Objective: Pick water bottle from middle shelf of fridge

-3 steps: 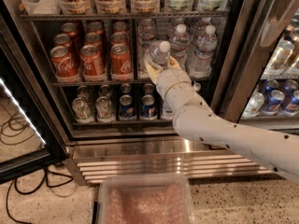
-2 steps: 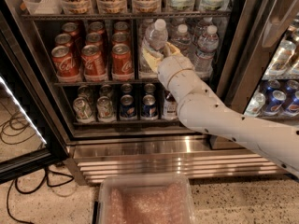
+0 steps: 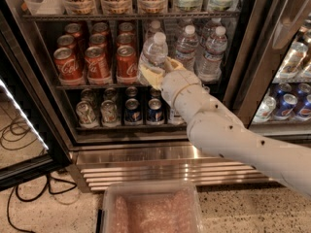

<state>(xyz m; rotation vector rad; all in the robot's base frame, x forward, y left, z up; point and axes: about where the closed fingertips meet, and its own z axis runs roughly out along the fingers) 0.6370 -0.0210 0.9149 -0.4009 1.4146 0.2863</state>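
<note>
Robot arm at the open fridge [image 3: 146, 155], a large steel-framed display cooler with a ribbed steel base. We see the cream-coloured two-finger gripper [image 3: 151, 73] at the front of the middle shelf [image 3: 92, 86], a dark wire rack with a thin front rail. Its jaws are clenched on the lower body of the small clear ribbed plastic water bottle [image 3: 154, 52] with the white screw cap.

Compared with a second ago, when the bottle stood among its neighbours on the rack, it was first raised. It now sits further left and nearer to us, tilted slightly, with its cap leaning right. It is just right of the rightmost of the red cola cans [image 3: 97, 62]. We judge that its base no longer rests on the wire, though the fingers hide the underside.

The remaining clear bottles [image 3: 211, 57] stand upright on the same rack, behind and to the right of the held one. The jointed white arm [image 3: 233, 135] reaches in from the near right, crossing in front of the lower rack of cans.

We judge the grasp and lift accomplished. What remains is withdrawal past the front rail and door frame without tipping the adjacent cans.
</note>
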